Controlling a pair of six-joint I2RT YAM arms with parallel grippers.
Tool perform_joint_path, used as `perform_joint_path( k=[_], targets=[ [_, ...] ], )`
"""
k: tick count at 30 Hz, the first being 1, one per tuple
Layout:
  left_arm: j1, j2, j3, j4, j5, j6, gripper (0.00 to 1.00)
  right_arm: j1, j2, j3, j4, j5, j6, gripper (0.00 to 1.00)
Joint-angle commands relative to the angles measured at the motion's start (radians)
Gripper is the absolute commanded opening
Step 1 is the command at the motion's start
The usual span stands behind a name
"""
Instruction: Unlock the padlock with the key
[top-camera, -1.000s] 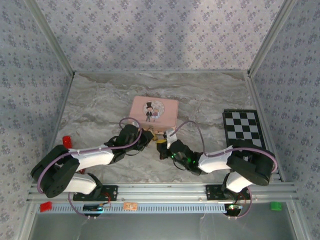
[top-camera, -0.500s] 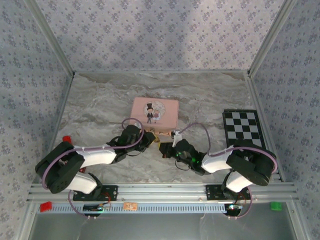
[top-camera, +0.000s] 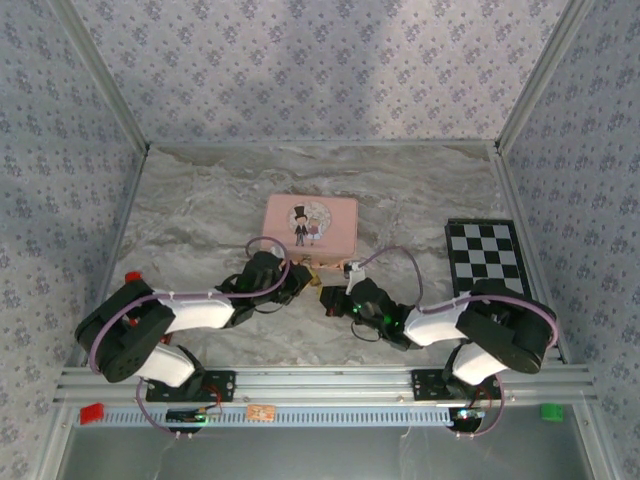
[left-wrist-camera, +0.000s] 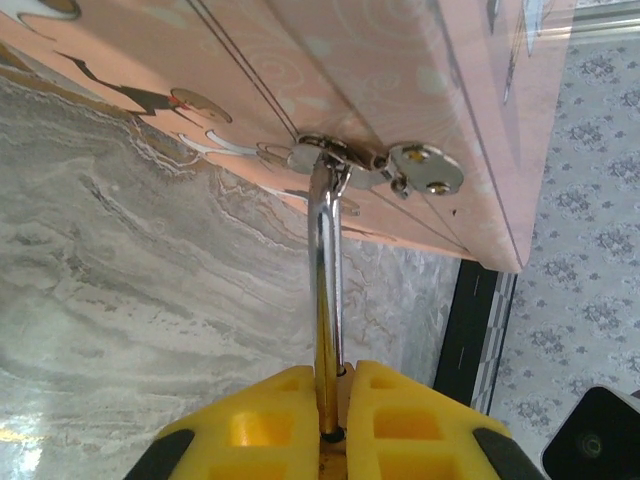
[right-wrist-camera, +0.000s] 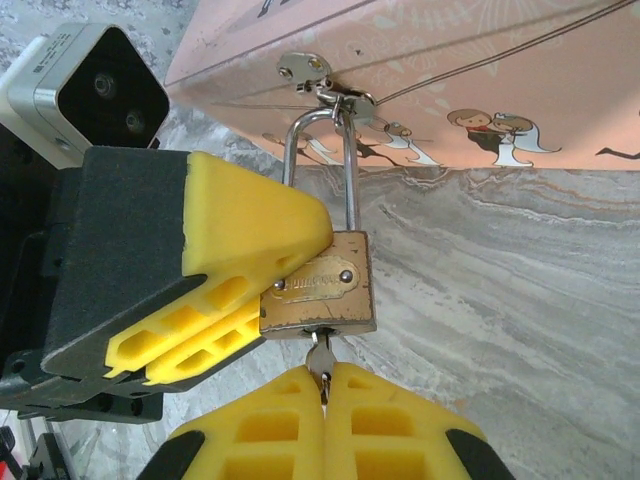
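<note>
Left gripper (left-wrist-camera: 338, 400) clamps the padlock (right-wrist-camera: 322, 285), hanging off the near-side hasp (right-wrist-camera: 330, 85) of the pink tin (right-wrist-camera: 480, 60) — right gripper (right-wrist-camera: 325, 388) pinches the key (right-wrist-camera: 320, 358) in its keyhole. Twist off-axis and that thin key probably bends or slips out.

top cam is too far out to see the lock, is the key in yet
observer: yes. In the right wrist view the key sits in the bottom of the padlock, pinched by the right end effector.
operator: left one got the lock
observer: yes, the left end effector is clamped on the padlock from the side.
operator: shackle popped
observer: it looks shut. The shackle runs into the padlock and loops through the hasp on the tin.
</note>
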Motion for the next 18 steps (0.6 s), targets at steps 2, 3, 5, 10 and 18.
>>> perform_joint_path(
  k=[2, 3, 5, 10, 18],
  targets=[
    [0.0, -0.021, -0.038, -0.046, -0.01, 0.062, 0.0, 0.008, -0.038, 0.018, -0.136, 0.108, -0.017, 0.0],
    [-0.002, -0.026, -0.04, -0.052, -0.009, 0.067, 0.0, 0.015, -0.042, 0.022, -0.145, 0.112, -0.017, 0.0],
    [-0.007, -0.04, -0.045, -0.059, -0.008, 0.08, 0.0, 0.023, -0.043, 0.022, -0.156, 0.118, -0.02, 0.0],
    [-0.013, -0.056, -0.046, -0.079, -0.011, 0.108, 0.0, 0.028, -0.055, 0.021, -0.184, 0.114, -0.02, 0.0],
    [-0.012, -0.054, -0.03, -0.12, -0.02, 0.134, 0.0, 0.036, -0.106, 0.012, -0.267, 0.104, -0.026, 0.0]
  ],
)
